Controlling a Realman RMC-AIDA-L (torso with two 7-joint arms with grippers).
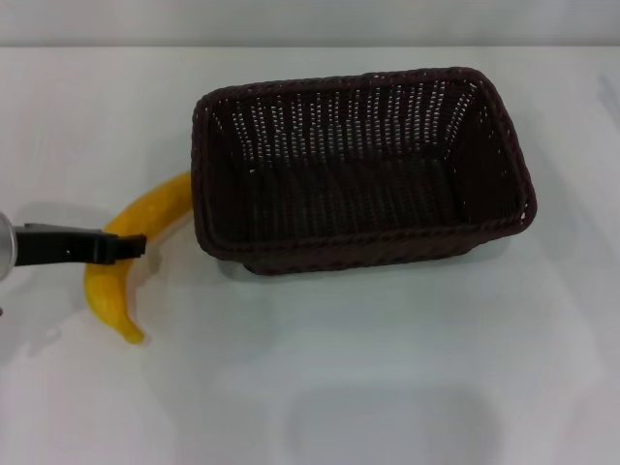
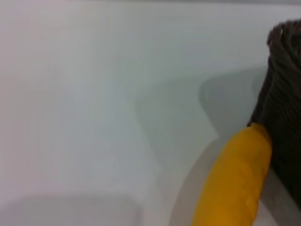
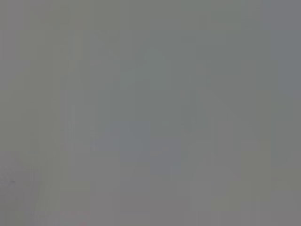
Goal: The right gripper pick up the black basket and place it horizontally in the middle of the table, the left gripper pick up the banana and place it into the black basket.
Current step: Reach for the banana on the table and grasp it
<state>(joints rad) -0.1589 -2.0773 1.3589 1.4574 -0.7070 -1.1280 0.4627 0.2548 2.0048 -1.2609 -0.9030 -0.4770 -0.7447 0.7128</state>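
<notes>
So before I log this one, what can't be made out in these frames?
- Right end effector: in no view; the right wrist view shows only a featureless grey.
- Left end effector: over the banana in the head view; open or shut is unreadable, and the left wrist view shows no fingers.
- Banana's far end: hidden beside the black basket.
- Basket in the left wrist view: cut off by the edge.

Left gripper (image 1: 134,247): arm cut off at the head view's left edge; fingers open or shut, cannot tell.
Banana (image 1: 114,281): middle hidden under the fingers; top end tucked behind the black basket (image 1: 358,170) wall.
Banana, left wrist view (image 2: 235,183): blurred, cut off at the edge.
Right wrist view: only grey blur, nothing to make out.
</notes>
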